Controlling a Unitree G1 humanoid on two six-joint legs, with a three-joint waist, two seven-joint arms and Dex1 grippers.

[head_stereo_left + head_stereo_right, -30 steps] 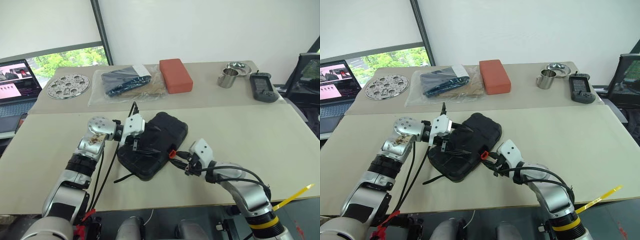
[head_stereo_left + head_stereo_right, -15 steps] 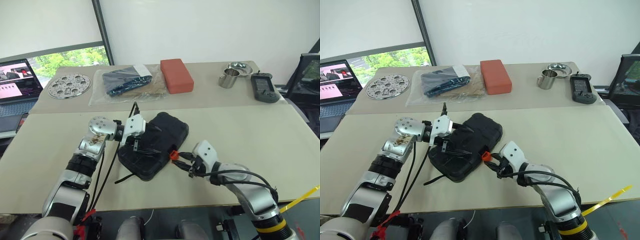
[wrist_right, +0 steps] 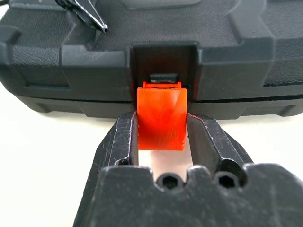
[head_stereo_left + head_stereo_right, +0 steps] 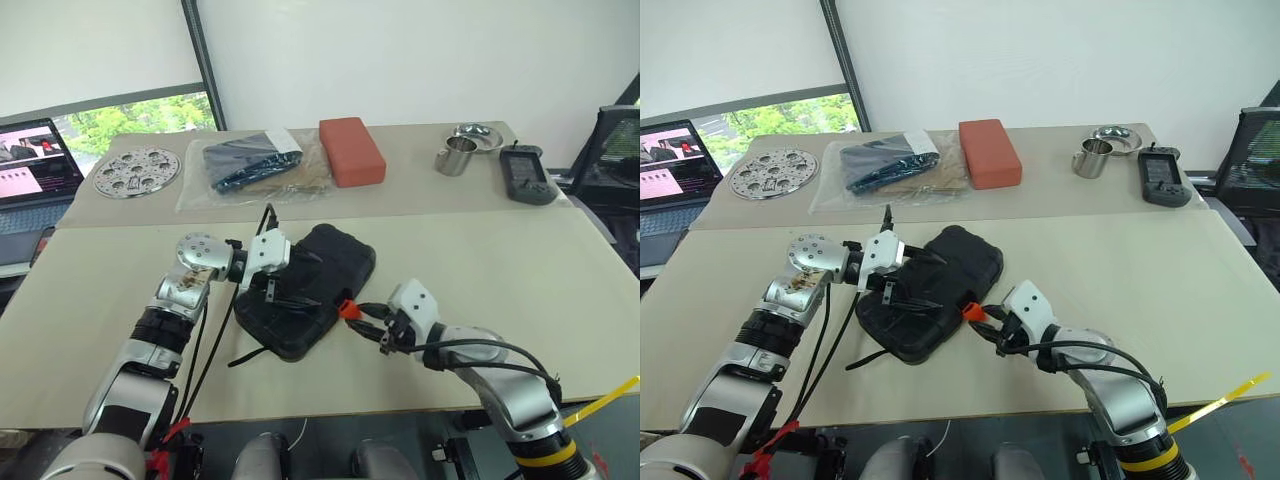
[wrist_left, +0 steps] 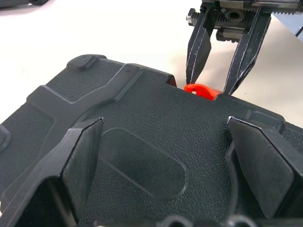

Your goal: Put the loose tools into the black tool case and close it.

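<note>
Head view: black tool case (image 4: 304,294) lid-down on table (image 4: 520,260), unmoved over the last second; left claw (image 4: 285,283) spread wide, pressing atop it; right claw (image 4: 362,318) at its near edge. Left wrist view: textured shell directly beneath claw. Right wrist view: claw clamped on orange latch (image 3: 160,115), unfastened, unchanged; closing incomplete. Beyond the claws: red block (image 4: 351,150), steel cup (image 4: 456,156), laptop (image 4: 30,170).

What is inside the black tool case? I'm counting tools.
Nothing inside shows: the black tool case lies closed, its lid hiding the contents. The right end effector grips its orange latch.
</note>
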